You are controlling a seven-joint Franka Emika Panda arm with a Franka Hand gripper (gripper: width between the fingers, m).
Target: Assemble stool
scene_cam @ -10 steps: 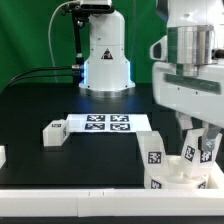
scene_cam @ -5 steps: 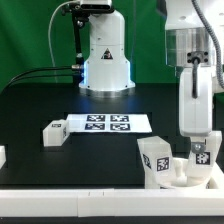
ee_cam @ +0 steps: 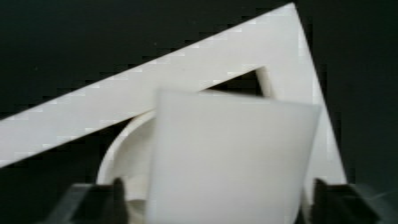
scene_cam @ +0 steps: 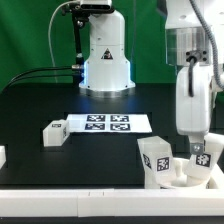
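The round white stool seat (scene_cam: pixel 186 177) lies at the exterior view's front right, against the white border rail. One tagged white leg (scene_cam: pixel 154 161) stands upright in it. My gripper (scene_cam: pixel 203 150) comes down from above and is shut on a second tagged leg (scene_cam: pixel 204 157), which stands tilted on the seat beside the first. In the wrist view this leg (ee_cam: pixel 231 150) fills the space between my two dark fingers (ee_cam: pixel 93 203), with the seat's curved rim (ee_cam: pixel 121 150) behind it. A third leg (scene_cam: pixel 53 132) lies loose on the black table at the exterior view's left.
The marker board (scene_cam: pixel 108 123) lies flat mid-table in front of the robot base (scene_cam: pixel 104 60). The long white border rail (scene_cam: pixel 90 204) runs along the front edge and shows in the wrist view (ee_cam: pixel 178 80) as a corner. Another white part (scene_cam: pixel 2 156) sits at the left edge.
My hand has turned about its vertical axis and now shows narrower; it has stayed over the seat with the leg in it. The seat and the first leg have turned too; the other parts have not moved.
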